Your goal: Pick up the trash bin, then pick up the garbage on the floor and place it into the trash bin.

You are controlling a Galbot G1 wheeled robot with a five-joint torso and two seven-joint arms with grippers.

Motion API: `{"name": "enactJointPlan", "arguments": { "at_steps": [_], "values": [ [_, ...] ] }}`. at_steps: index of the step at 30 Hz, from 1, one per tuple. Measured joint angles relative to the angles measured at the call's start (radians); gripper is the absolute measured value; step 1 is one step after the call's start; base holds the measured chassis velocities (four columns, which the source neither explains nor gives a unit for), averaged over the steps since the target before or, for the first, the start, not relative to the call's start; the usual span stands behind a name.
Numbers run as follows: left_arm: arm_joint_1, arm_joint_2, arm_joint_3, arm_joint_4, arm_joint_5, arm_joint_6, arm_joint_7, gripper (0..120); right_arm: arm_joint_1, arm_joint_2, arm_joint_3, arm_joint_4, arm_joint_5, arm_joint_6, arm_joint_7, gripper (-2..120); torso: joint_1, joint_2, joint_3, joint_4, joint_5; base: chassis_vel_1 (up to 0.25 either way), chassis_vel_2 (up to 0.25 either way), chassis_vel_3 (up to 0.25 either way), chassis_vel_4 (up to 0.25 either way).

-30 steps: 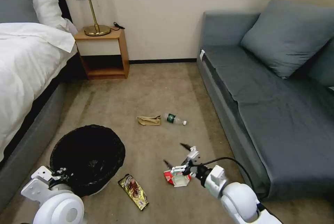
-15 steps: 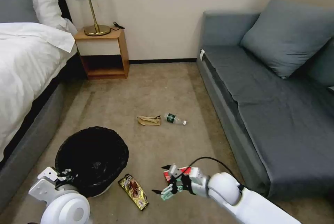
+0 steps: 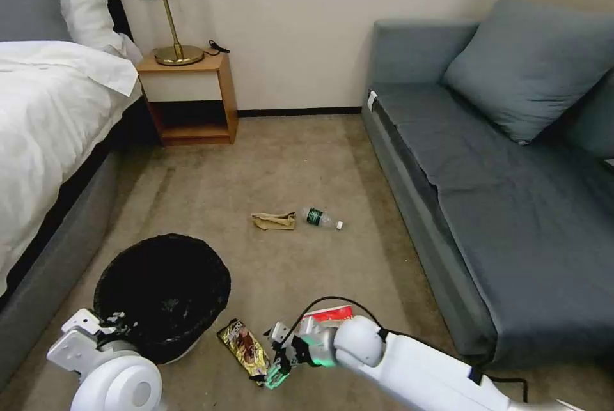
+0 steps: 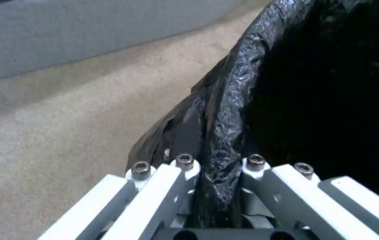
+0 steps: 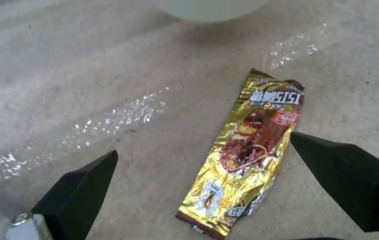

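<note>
The trash bin (image 3: 163,293), white with a wrinkly black liner, stands at the lower left of the head view. My left gripper (image 3: 114,323) is shut on its near rim; in the left wrist view that gripper (image 4: 218,163) pinches the bagged rim (image 4: 229,110). My right gripper (image 3: 270,360) hangs open just over the yellow-brown snack wrapper (image 3: 246,348). In the right wrist view the wrapper (image 5: 247,150) lies flat between the black fingers (image 5: 81,191). A red-and-white packet (image 3: 327,313) lies partly behind my right arm. Farther off lie the tan paper bag (image 3: 274,221) and the clear bottle (image 3: 322,218).
A grey sofa (image 3: 486,162) runs along the right and a bed (image 3: 45,117) along the left. A wooden nightstand (image 3: 188,98) with a lamp stands against the back wall. Open carpet (image 3: 281,162) lies between them.
My right arm has swung left, from above the red-and-white packet to over the yellow-brown wrapper, staying open. The bin has shifted slightly with my left gripper.
</note>
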Motion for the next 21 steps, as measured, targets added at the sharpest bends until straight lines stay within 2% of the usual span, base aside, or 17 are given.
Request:
{"name": "enactJointPlan", "arguments": {
  "at_steps": [12,16,21],
  "values": [
    [0.001,-0.011,0.003,-0.001,0.007,0.001,0.000,0,0.098,0.124,-0.072,-0.224,-0.001,0.051,0.012,100,0.000,0.000,0.000,0.0000,-0.0002,0.000,0.000,0.000,0.000],
    [0.006,-0.014,-0.001,-0.008,0.009,0.001,-0.001,0,0.103,0.164,-0.083,-0.320,-0.066,0.098,0.020,100,0.000,0.000,0.000,0.0000,-0.0001,0.000,0.000,0.000,0.000],
    [0.009,-0.017,-0.006,-0.015,0.010,0.001,-0.001,0,0.084,0.181,-0.095,-0.344,-0.107,0.115,0.027,100,0.000,0.000,0.000,0.0000,0.0002,0.000,0.000,0.000,0.000]
  ]
}}
